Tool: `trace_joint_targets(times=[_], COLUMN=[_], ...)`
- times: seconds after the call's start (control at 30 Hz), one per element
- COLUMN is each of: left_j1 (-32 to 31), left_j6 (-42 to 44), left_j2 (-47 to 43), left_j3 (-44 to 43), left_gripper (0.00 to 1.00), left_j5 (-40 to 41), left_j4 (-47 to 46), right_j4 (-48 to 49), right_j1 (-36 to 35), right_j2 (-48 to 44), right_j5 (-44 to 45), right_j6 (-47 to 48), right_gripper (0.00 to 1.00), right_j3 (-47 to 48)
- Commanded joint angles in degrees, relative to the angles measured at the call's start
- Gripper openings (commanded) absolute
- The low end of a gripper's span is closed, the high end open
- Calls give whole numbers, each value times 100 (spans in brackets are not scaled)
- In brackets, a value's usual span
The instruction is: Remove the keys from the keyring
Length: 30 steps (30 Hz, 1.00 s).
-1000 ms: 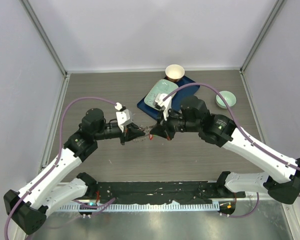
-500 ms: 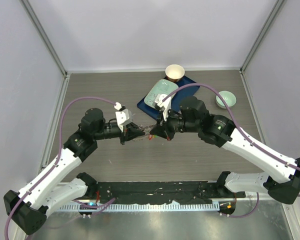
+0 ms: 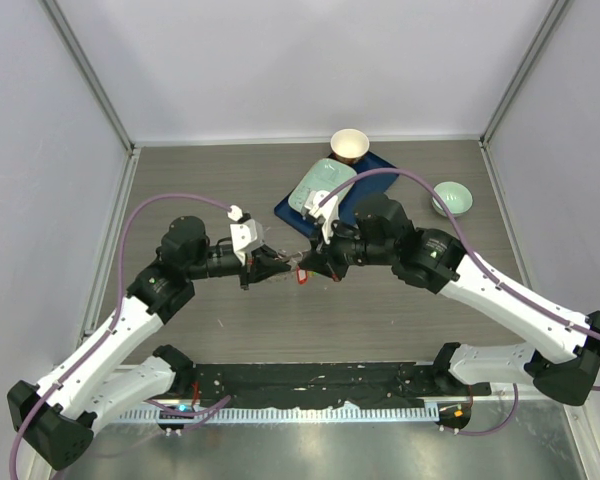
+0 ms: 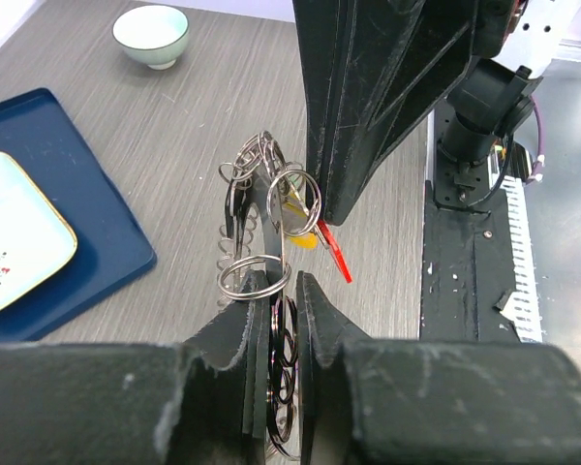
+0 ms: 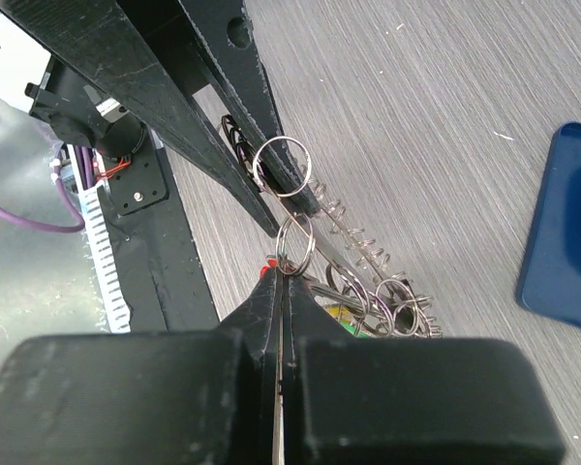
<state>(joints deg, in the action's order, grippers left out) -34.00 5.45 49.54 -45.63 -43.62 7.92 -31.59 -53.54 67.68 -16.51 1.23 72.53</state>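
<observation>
Where the two arms meet above the middle of the table (image 3: 200, 185), the keyring (image 3: 289, 267) hangs in the air between their tips, held from both sides. The left gripper (image 3: 272, 268) reaches in from the left, and the left wrist view shows its two black fingers (image 4: 234, 334) pressed together on the near edge of the big ring. The right gripper (image 3: 313, 264) comes from the right; in the right wrist view its jaws are closed tight, pinching one of the small silver loops (image 5: 293, 242) that fringe the ring.

Just beside the right gripper's long black finger, a red key (image 4: 336, 254) points down and to the right below the ring. A yellow key (image 4: 296, 215) sits behind the loops and is partly hidden. A green key (image 5: 346, 313) shows only as a sliver among the loops in the right wrist view.

Farther back on the table lies a blue tray (image 3: 289, 211) with a pale plate (image 3: 315, 186) on it. A cup (image 3: 349, 145) stands at the tray's far edge. A pale green bowl (image 3: 452, 198) sits well apart to the right.
</observation>
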Motion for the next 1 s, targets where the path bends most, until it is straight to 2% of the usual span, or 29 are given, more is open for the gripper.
trace_joint_targets(times=[0.0,0.1,0.2,0.47,0.6,0.8,0.97], left_j1=[-2,-2,-2,-2,-2,7,7], left_j6=[149,193,184,-158,-228,-923,-1046], left_j2=[-102,-94,-76,-50,-120,-15,-32], left_j3=[-131,-183,-236,-192,-236,-280,-271], left_gripper=[13,15,30,35,39,44,49], left_j5=[-51,-7,-15,-182,2,-6,98], left_j4=[-397,-300,-212,-643,-546,-520,-379], right_j4=[101,101,66,66,66,109,233], right_j1=[-7,-8,-7,-16,-7,-7,-7], right_j2=[-35,-97,-141,-159,-220,-290,-378], right_j5=[113,157,201,192,122,34,-106], right_j6=[149,202,245,316,421,439,299], right_gripper=[1,1,1,1,1,1,1], right_j3=[244,191,174,130,59,15,112])
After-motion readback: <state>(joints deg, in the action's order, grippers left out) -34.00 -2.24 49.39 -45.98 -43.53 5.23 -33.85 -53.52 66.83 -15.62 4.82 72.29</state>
